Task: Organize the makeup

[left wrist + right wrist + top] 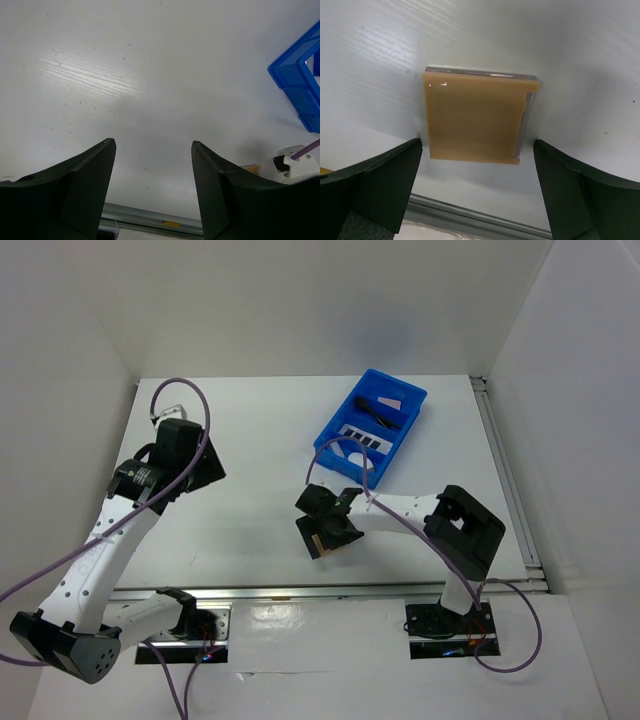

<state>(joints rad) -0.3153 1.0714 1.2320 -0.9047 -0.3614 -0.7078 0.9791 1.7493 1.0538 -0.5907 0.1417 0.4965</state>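
Evidently the step in hand is picking up the last loose item: a flat tan pad (472, 120) in a clear case lies on the white table (250, 440), close to the near edge and near-left of the blue tray (287, 80). The right gripper (477, 150) hangs over it with its jaws spread wide, one finger on each side of the pad and neither touching it. The dark palette (362, 435) with its white label already sits in the tray alongside other small pieces. The left gripper (151, 150) is off to the far left over bare table, its jaws parted with nothing between them. Next, I judge, the right arm must descend, close on the pad's thin edges without sliding it, then lift and carry it right and farther away to a free compartment.
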